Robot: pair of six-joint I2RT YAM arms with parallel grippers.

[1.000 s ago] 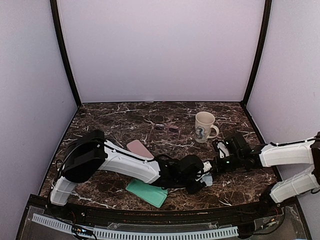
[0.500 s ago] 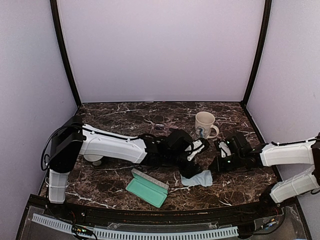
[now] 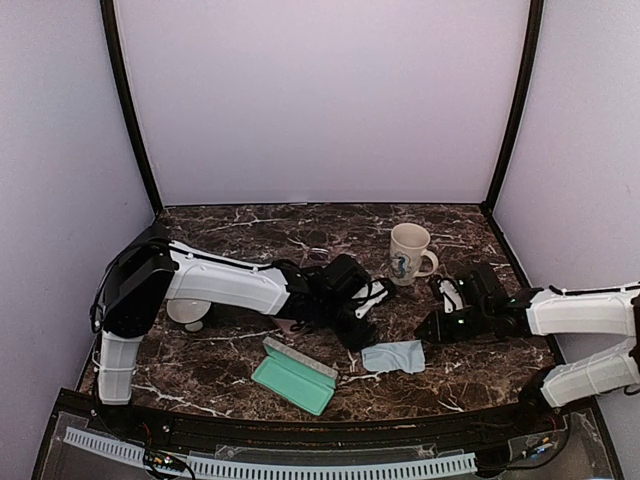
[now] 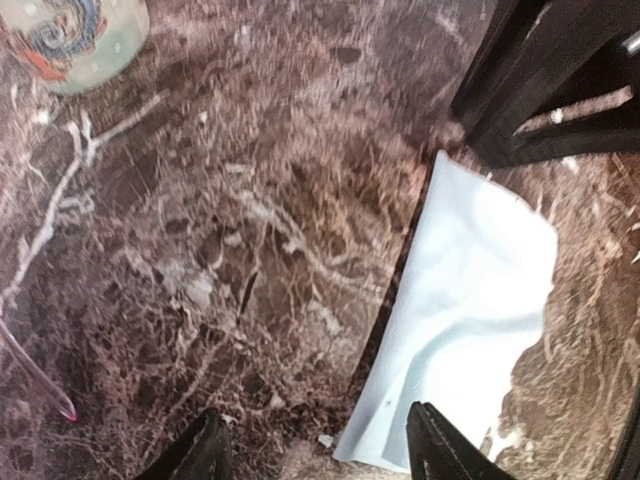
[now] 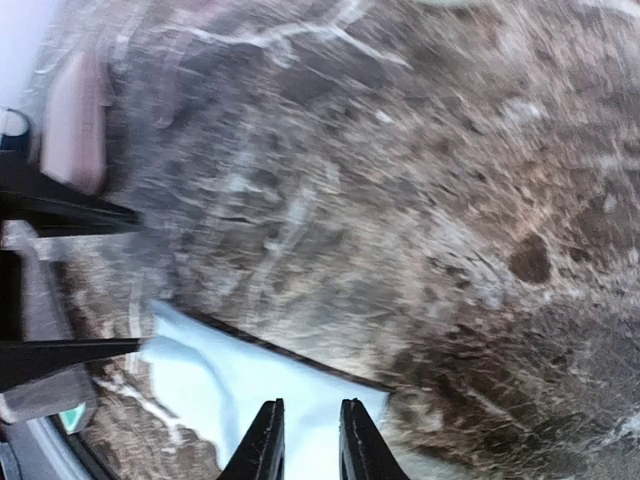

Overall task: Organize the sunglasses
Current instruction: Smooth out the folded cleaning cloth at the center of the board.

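Note:
A pair of sunglasses (image 3: 322, 254) lies at the back of the table, behind my left arm, too small to tell its frame. A red-pink temple tip (image 4: 32, 372) shows at the left wrist view's edge. My left gripper (image 3: 365, 318) (image 4: 320, 455) is open and empty, low over the marble beside the light blue cloth (image 3: 393, 356) (image 4: 470, 320). My right gripper (image 3: 426, 328) (image 5: 308, 440) hovers over the cloth's (image 5: 250, 385) right edge, its jaws a narrow gap apart and holding nothing.
A white patterned mug (image 3: 408, 253) (image 4: 75, 35) stands at the back right. An open green case (image 3: 293, 375) lies near the front edge. A pink case (image 5: 75, 120) is mostly hidden under the left arm. A white round object (image 3: 188, 312) sits at the left.
My left gripper has swung back and to the left, away from the front edge. The cloth, earlier mostly hidden by my left gripper, now lies flat on the table. The green case has come fully into view.

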